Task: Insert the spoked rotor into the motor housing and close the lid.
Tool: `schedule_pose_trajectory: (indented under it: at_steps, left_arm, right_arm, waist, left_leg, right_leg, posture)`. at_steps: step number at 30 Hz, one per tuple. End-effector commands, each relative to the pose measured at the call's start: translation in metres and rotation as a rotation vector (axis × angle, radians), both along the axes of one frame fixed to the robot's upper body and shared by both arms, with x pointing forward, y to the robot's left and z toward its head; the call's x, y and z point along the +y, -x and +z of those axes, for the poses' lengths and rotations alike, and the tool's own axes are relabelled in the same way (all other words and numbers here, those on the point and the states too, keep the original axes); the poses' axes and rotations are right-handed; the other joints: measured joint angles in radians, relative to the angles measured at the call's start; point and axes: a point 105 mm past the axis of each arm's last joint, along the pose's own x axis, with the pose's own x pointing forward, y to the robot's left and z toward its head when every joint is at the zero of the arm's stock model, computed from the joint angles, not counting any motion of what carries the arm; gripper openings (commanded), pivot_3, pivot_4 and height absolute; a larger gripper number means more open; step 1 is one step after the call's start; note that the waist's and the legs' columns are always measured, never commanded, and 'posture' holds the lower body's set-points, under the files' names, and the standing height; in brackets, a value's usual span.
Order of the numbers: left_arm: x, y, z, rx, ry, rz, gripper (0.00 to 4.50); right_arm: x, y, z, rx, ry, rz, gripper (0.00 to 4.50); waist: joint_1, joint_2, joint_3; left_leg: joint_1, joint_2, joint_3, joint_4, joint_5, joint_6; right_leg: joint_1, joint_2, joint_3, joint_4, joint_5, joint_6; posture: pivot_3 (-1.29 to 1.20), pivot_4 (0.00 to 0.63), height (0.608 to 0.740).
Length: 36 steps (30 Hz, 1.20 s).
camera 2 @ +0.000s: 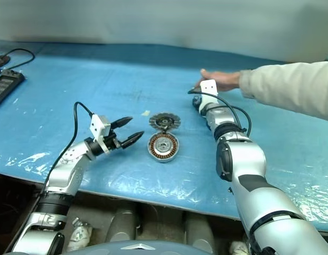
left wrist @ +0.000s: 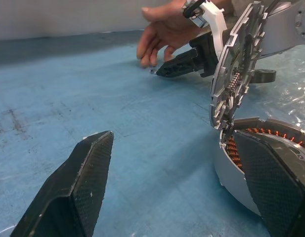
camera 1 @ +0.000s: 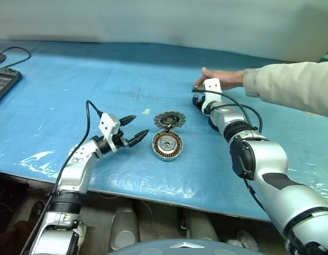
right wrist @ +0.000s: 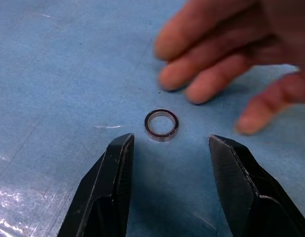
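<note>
Ring (right wrist: 161,125) before spread right hand (right wrist: 169,148) — left hand (camera 1: 134,129) spread beside motor housing (camera 1: 167,144).

Copper-wound motor housing (camera 1: 167,145) flat on blue table (camera 1: 73,90), finned lid (camera 1: 169,120) (grey) raised.

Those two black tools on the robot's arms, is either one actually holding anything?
No. The left tool stands open beside the motor housing; the right tool is open around nothing, short of a small ring on the table.
</note>
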Motion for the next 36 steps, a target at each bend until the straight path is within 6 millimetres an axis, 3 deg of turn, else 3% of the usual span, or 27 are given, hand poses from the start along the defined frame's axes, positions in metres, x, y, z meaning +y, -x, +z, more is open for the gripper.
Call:
schedule_pose_trajectory:
  at_steps: [1,11,22,36]
  left_arm:
    - [0.002,0.002,0.012,-0.051,-0.008,0.008,4.09]
    - [0.000,-0.002,0.014,-0.059,-0.006,0.008,4.09]
    - [-0.009,-0.004,0.009,-0.041,-0.001,-0.040,4.09]
    - [-0.004,0.001,0.011,-0.039,0.016,-0.049,4.09]
  right_arm:
    - [0.003,-0.002,0.006,-0.017,0.007,0.000,2.49]
    - [-0.004,0.001,0.000,-0.011,0.003,0.009,2.49]
    - [-0.007,0.011,-0.024,0.008,0.057,0.089,2.49]
    - [-0.009,0.015,-0.025,-0.025,-0.040,0.116,2.49]
  waist:
    - [0.000,0.000,0.000]
    - [0.001,0.000,0.000]
    - [0.001,0.000,0.000]
    - [0.001,0.000,0.000]
  left_leg:
    - [0.000,0.000,0.000,0.000,0.000,0.000]
    - [0.000,0.000,0.000,0.001,0.000,0.000]
    - [0.001,0.001,0.000,0.005,0.000,0.000]
    - [0.000,0.002,0.000,0.009,0.000,0.000]
  right_leg:
    - [0.000,0.000,0.000,0.000,0.000,0.000]
    - [0.000,0.000,0.000,0.001,0.000,0.000]
    - [0.001,0.000,0.000,0.003,0.000,0.000]
    - [0.002,0.000,0.000,0.003,0.000,0.000]
  posture:
    - [0.00,0.150,0.740]
    - [0.00,0.150,0.740]
    - [0.00,0.150,0.740]
    - [0.00,0.150,0.740]
